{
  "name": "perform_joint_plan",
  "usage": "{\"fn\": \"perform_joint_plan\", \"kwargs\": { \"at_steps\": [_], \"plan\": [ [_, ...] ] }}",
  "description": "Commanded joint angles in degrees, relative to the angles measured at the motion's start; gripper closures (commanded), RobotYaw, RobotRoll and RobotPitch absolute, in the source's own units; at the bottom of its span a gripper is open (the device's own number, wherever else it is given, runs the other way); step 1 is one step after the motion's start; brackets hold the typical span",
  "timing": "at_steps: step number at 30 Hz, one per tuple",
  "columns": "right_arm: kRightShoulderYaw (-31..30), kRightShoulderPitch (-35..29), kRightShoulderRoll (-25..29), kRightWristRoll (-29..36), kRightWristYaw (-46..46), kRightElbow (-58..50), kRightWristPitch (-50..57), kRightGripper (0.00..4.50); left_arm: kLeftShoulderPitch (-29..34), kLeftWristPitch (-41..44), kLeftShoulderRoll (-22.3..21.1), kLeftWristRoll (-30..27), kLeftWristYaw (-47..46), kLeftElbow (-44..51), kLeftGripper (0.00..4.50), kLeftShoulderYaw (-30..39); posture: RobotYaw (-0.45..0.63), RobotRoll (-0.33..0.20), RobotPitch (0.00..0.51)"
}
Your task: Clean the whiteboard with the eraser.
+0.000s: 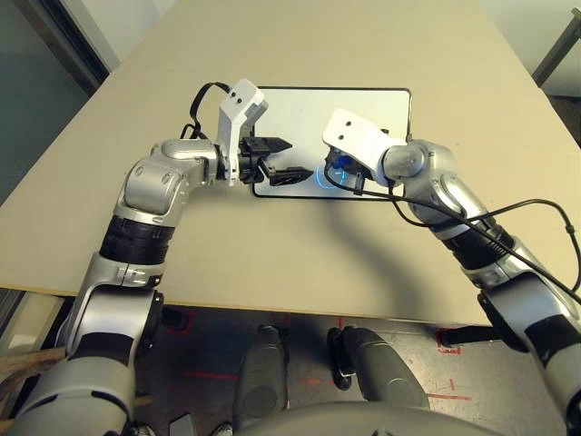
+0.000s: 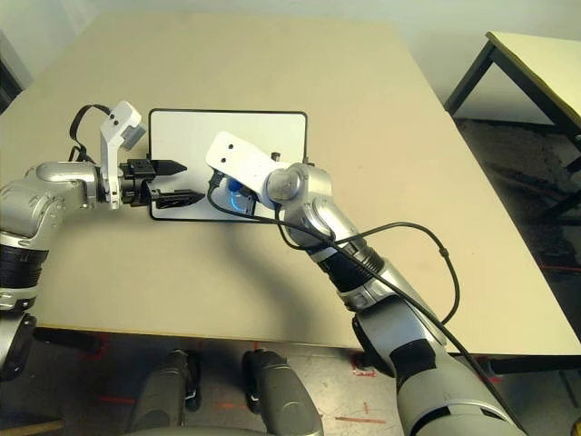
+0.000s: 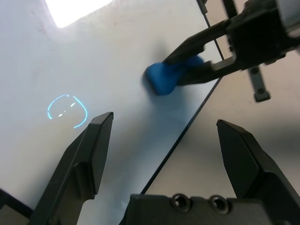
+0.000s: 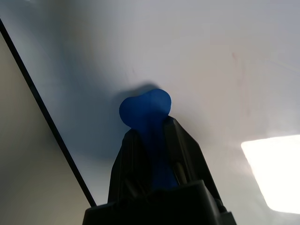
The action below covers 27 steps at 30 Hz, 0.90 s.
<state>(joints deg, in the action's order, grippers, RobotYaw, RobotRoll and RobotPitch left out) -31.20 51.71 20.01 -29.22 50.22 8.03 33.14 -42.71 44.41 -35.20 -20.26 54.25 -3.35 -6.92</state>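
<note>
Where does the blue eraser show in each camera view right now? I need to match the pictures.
Left eye view: the eraser sits under the right gripper, near the whiteboard's near edge.
Right eye view: it is beneath the right wrist.
Left wrist view: upper middle.
Right wrist view: centre.
Shared landmark: the whiteboard's black frame.

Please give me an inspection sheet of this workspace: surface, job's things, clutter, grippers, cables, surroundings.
Surface: beige table, bare around the board.
Job's things: whiteboard lies flat on the table; a blue ring of light is reflected on it; the blue eraser has its tip against the board, near the board's edge.
Clutter: nothing seen.
Grippers: right gripper shut on the eraser; left gripper open, holding nothing, over the board's edge.
Cables: black cable runs along the right arm; another loops at the left wrist.
Surroundings: second table to the robot's right; red tape marks on the floor.
</note>
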Motion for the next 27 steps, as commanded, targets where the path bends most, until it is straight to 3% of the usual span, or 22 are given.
{"fn": "perform_joint_plan", "kwargs": {
  "at_steps": [1, 13, 27],
  "plan": [
    [-2.1, 0.4, -1.7, -0.5, -0.4, 4.2, -0.7, 3.94, 0.9, 0.9, -0.3, -0.1, -0.5, 1.4, 0.00, 0.3, 0.02, 0.000, 0.165],
    [-1.8, 3.0, -5.5, -0.5, -2.3, 9.6, -3.2, 3.94, 0.9, 1.3, -0.2, -0.5, -1.1, 1.9, 0.00, 0.5, 0.03, 0.000, 0.164],
    [1.5, -2.2, 5.3, -0.7, -0.3, 3.7, 0.1, 3.94, -0.2, 0.4, 0.6, 0.0, -0.3, 0.2, 0.00, -0.5, -0.02, 0.000, 0.167]
  ]
}}
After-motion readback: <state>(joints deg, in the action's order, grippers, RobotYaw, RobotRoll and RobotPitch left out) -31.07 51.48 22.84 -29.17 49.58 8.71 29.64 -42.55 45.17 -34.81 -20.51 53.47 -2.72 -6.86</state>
